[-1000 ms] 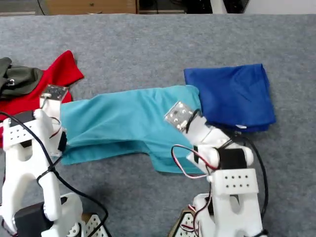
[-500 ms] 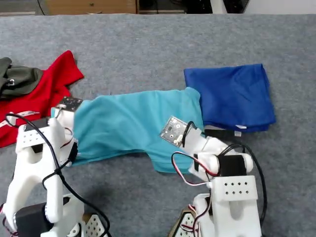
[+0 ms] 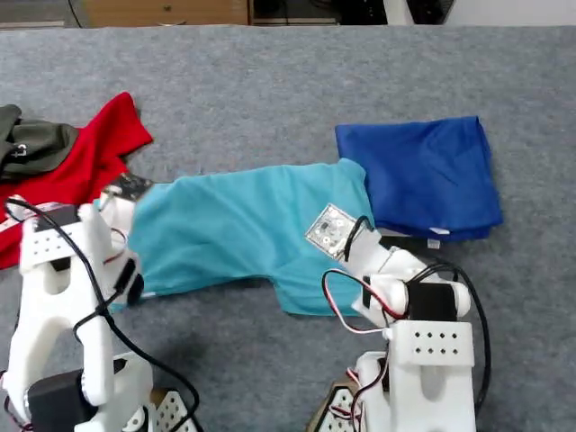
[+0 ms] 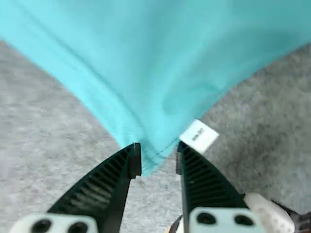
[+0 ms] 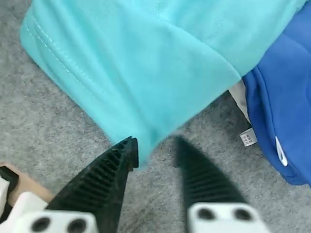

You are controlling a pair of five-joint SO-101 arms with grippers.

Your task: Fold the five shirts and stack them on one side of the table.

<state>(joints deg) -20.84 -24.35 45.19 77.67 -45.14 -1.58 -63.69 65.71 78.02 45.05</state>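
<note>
Both sets of jaws stand parted, neither pinching cloth: the left gripper (image 4: pixel 158 160) straddles a hem corner of the teal shirt (image 3: pixel 243 225), and the right gripper (image 5: pixel 155 150) straddles its opposite edge. Against a second ago, the shirt's end at the left arm has drawn inward and its lower fold has flattened. It lies on the tabletop (image 3: pixel 270 90) between the red shirt (image 3: pixel 90 153) and the folded blue shirt (image 3: pixel 423 175).

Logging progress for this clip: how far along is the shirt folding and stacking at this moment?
Done: one blue shirt lies folded on the right. In hand: the teal shirt lies in the middle, its edges between the open fingers of the left end effector and right end effector. To do: finish the teal one, then the red shirt and dark green garment, crumpled on the left.
</note>
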